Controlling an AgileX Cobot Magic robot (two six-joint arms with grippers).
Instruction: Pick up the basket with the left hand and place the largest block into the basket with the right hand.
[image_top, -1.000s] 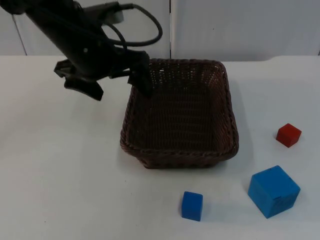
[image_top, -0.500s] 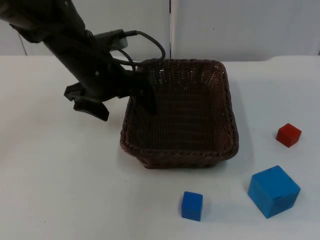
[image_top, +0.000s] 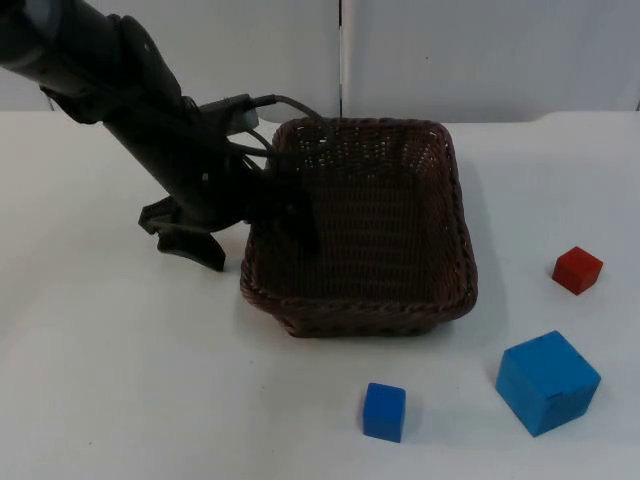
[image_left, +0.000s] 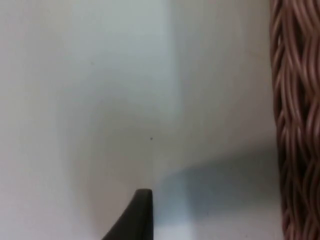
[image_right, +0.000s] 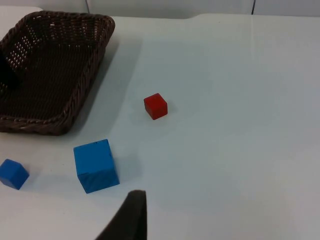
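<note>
Four things lie on the white tabletop (image_top: 120, 380): a basket and three blocks. Largest is the dark brown woven basket (image_top: 365, 300), standing upright about midway along the far edge, near the grey partition wall (image_top: 480, 50). The left gripper (image_top: 255, 225) is at the basket's left wall, spread wide across it: one finger (image_top: 300, 215) reaches down inside the basket against that wall, the other (image_top: 190, 245) sits outside over the tabletop, so the wall stands between them, not yet pinched. In the left wrist view the braided rim (image_left: 295, 125) runs close beside a fingertip. Next in size is the large blue block (image_top: 547, 382), toward the near right corner of the tabletop, well apart from the basket. The red block (image_top: 577, 270) sits closer to the right edge, a little farther back than the large blue one. The small blue block (image_top: 384, 411) lies at the near edge, just in front of the basket. The right gripper (image_right: 127, 220) waits above the tabletop, looking onto the blocks; whether its fingers are apart cannot be told.
</note>
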